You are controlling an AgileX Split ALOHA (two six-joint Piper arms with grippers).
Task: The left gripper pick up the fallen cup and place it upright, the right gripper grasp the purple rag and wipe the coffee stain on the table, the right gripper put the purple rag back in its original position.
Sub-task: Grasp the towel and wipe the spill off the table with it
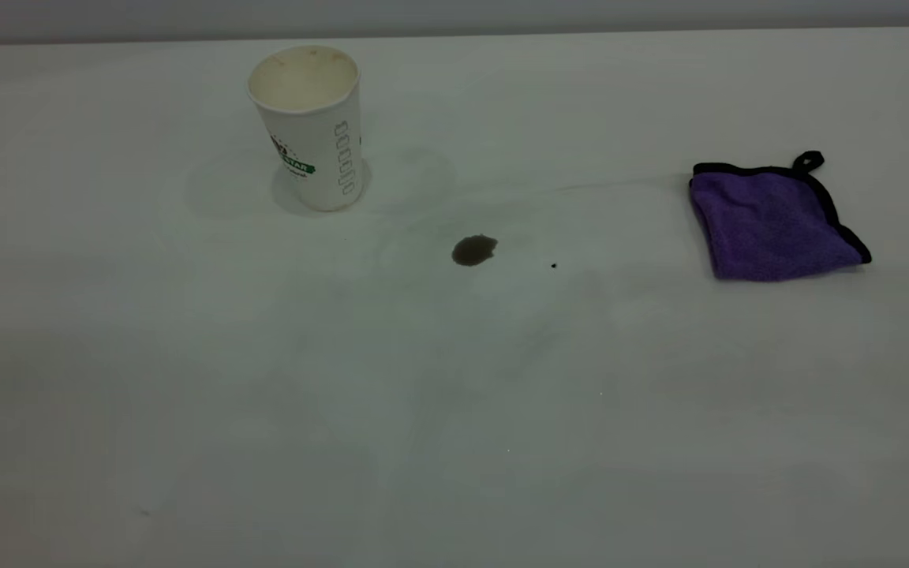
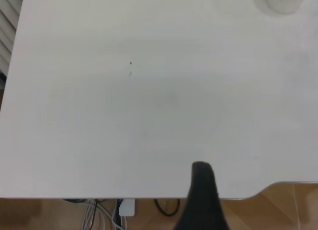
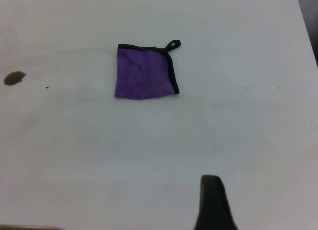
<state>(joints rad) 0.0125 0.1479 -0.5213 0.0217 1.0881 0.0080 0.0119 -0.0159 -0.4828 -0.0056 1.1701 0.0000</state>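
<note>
Purple rag [image 1: 774, 225] flat at far right, well apart from coffee stain [image 1: 474, 250]; soft, light, limp, best pinched at an edge. Right gripper [image 3: 213, 202] spread: cannot tell.

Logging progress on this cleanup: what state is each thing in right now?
White ribbed paper cup: upright, empty.
Purple microfibre rag: folded, lying flat, untouched.
Dark brown coffee stain: unwiped.
Left gripper: over table edge.
Right gripper: short of rag.
</note>
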